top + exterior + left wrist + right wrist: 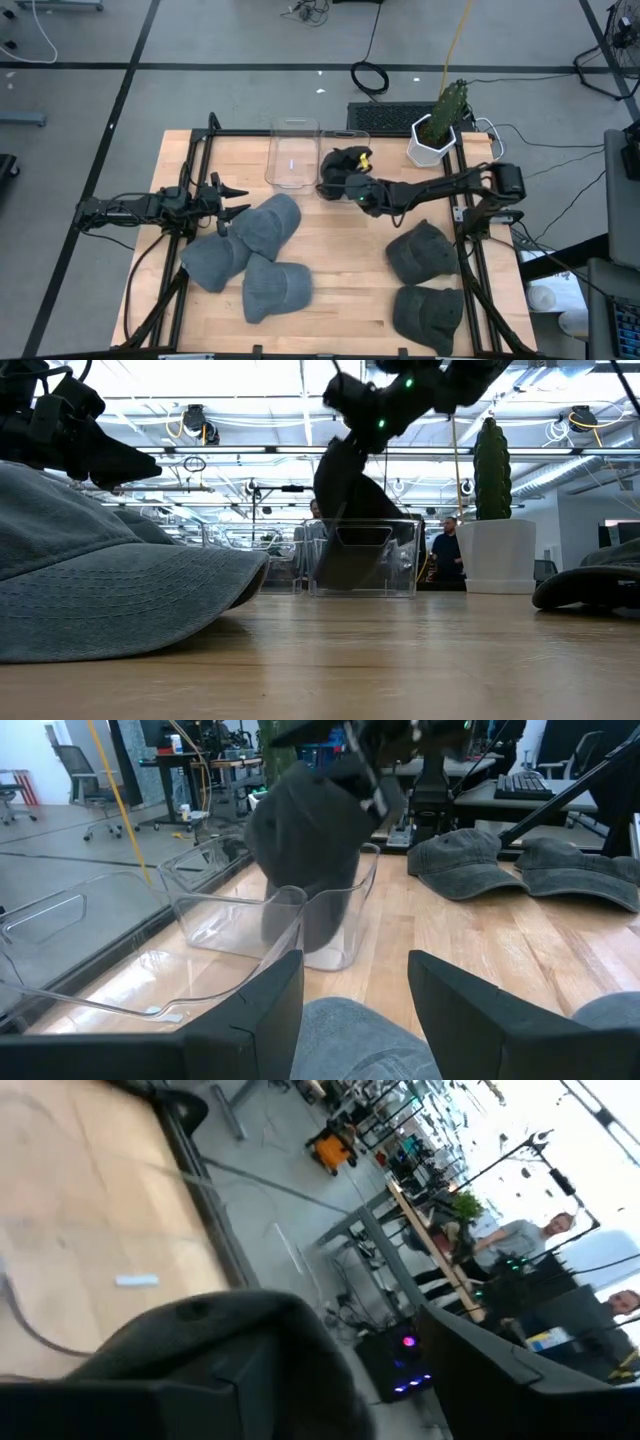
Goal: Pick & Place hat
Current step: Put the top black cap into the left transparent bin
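The table (330,270) carries two clear bins at its far edge, with grey hats lying in two groups on the wood nearer than them. Taking the right-hand bin (345,165) as the landmark, the dark hat (345,510) hangs over it, its lower part drooping inside the walls. It folds and sags in the low view, so it looks light, soft and floppy, with only the brim likely to be stiff. A pinch on a fold of crown or on the brim edge should do, and nothing about it seems fragile or slippery. The right end effector (375,405) sits just above that bin at the hat's top, fingers spread either side of the cloth. The left end effector (232,203) waits well to the bin's left, fingers apart, empty.
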Available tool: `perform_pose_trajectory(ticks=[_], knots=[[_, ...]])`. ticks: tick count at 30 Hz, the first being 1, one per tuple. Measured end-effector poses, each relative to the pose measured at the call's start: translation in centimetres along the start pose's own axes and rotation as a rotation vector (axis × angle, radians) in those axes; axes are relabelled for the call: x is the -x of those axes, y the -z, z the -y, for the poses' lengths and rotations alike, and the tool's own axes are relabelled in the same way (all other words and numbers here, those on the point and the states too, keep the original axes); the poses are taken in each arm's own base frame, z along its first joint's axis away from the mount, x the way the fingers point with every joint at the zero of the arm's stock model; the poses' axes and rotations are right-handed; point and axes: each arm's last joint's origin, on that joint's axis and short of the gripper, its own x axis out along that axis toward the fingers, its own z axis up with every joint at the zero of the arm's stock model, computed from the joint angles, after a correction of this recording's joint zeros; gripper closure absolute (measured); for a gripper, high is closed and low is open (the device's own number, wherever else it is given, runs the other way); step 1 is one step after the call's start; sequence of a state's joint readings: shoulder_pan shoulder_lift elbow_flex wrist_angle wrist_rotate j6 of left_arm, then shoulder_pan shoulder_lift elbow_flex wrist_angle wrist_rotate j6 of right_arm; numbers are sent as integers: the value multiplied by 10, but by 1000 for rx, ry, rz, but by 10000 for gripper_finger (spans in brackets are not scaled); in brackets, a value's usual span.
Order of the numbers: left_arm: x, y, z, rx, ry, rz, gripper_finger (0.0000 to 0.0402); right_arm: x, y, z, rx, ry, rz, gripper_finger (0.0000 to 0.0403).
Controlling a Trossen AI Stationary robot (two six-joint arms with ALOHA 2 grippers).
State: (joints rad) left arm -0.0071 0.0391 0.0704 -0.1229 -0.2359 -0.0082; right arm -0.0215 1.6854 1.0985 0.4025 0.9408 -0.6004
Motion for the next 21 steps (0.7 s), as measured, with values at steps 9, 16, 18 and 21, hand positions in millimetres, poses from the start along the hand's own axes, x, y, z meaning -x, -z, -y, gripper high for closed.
perform_pose_trajectory(ticks=[9, 16, 18, 21], knots=[[0, 0, 0, 0, 1, 0, 210, 13, 13, 3, -26, -125, -99, 169], [0, 0, 0, 0, 1, 0, 210, 15, 22, 0, 3, -153, -165, 137], [0, 0, 0, 0, 0, 0, 210, 16, 22, -1, -11, -158, -174, 128], [0, 0, 0, 0, 0, 0, 210, 19, 22, -4, -48, -191, -172, 119]])
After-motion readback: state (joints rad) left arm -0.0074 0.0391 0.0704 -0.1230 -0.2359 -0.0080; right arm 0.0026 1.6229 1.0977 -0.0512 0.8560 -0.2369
